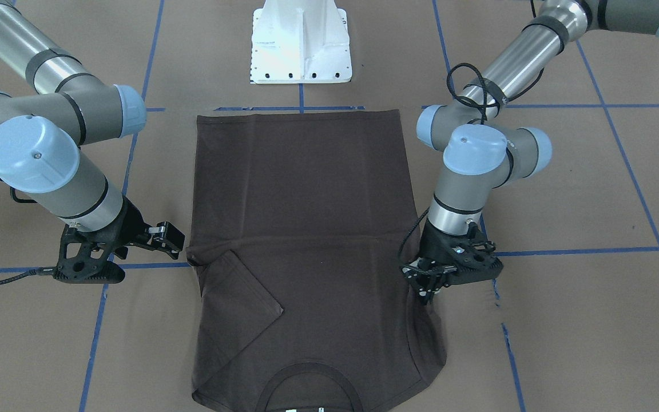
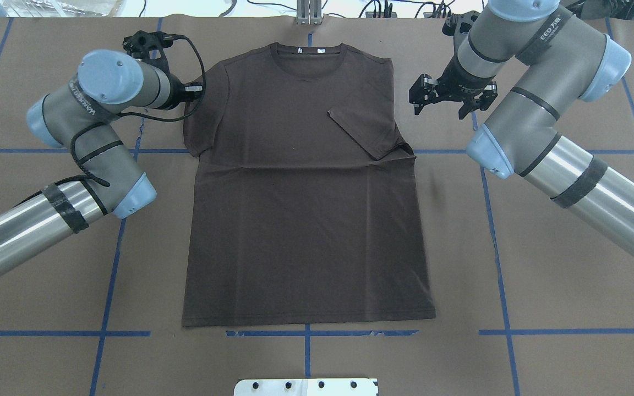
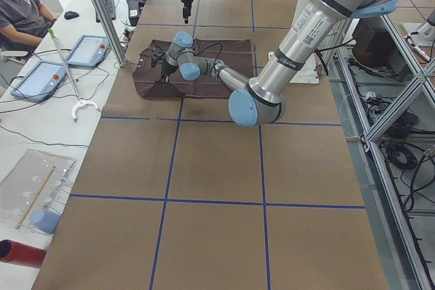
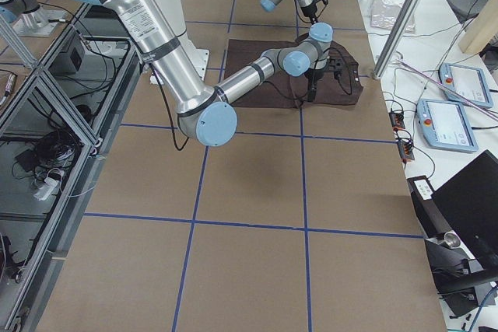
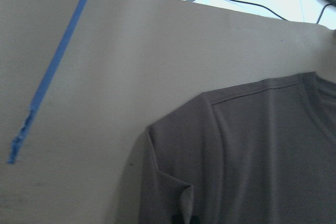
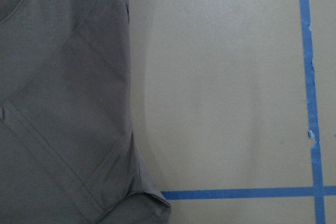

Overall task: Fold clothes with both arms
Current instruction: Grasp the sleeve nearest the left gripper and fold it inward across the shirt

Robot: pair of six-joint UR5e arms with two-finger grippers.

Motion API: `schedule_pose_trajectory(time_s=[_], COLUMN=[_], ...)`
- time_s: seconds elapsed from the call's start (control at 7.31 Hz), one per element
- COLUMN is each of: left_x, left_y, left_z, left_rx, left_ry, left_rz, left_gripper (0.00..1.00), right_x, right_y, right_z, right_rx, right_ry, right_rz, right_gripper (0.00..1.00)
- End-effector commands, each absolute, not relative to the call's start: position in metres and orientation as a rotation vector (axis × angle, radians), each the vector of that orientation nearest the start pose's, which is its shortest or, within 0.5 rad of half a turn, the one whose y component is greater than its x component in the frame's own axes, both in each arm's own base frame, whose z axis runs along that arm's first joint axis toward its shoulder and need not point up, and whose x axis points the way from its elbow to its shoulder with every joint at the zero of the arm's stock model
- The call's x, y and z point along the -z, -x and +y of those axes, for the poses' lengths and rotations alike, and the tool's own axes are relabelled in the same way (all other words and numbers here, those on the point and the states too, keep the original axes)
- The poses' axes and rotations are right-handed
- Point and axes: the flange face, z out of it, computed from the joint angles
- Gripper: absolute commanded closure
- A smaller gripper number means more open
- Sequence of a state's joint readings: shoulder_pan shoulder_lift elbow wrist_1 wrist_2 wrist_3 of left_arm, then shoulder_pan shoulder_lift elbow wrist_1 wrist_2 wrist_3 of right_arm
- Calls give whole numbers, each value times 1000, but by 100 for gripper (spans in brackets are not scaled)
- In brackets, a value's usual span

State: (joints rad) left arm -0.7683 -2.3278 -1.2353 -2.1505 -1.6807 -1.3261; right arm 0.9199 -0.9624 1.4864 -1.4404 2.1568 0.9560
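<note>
The dark brown T-shirt (image 2: 306, 220) lies flat on the brown table, its collar (image 2: 309, 55) at the far side from me. It also shows in the front view (image 1: 301, 189). One sleeve (image 2: 366, 129) is folded in over the chest; the right wrist view shows that fold (image 6: 68, 129). The other sleeve (image 2: 196, 126) is partly lifted. My left gripper (image 1: 425, 289) is at that sleeve's upper edge, its tips close together on a raised pinch of cloth (image 5: 176, 187). My right gripper (image 2: 443, 104) is open and empty, above bare table just beside the folded shoulder.
The white pedestal base (image 1: 301, 40) stands just behind the shirt's hem. Blue tape lines (image 2: 493, 220) cross the brown table cover. An operator (image 3: 24, 8) and tablets (image 3: 41, 79) are at the far table edge, past the collar.
</note>
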Motion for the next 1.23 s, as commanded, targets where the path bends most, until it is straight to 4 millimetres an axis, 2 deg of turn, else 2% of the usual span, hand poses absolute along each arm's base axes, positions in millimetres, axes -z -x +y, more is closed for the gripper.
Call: schedule_pose_trajectory(time_s=[0.0,0.14,0.27,0.41,0.55,0.68,0.82,0.96,1.1], left_x=[-222,-223,-240,-246,-240,-229,-236,-247,-253], left_y=[-569,-579,-581,-581,-578,-563,-541,-504,-463], left_z=[-622,-614,-608,-603,-602,-593,-570,-536,-501], left_rx=[472,458,444,431,410,383,335,257,123], left_ry=[-307,-301,-306,-317,-326,-348,-319,-302,-339], left_rz=[976,977,986,1013,1019,1043,1061,1043,1022], left_gripper=[100,100,1,0,0,0,0,0,0], right_x=[-324,-325,-324,-323,-319,-318,-311,-311,-322], right_y=[367,367,366,366,367,366,382,397,397], right_z=[-614,-615,-615,-615,-615,-612,-590,-540,-491], right_rx=[-98,-100,-105,-106,-110,-106,-110,-126,-76], right_ry=[-32,-30,-29,-24,-24,-27,-7,25,-3], right_rz=[-845,-845,-845,-849,-854,-859,-875,-897,-937], right_gripper=[0,0,0,0,0,0,0,0,0])
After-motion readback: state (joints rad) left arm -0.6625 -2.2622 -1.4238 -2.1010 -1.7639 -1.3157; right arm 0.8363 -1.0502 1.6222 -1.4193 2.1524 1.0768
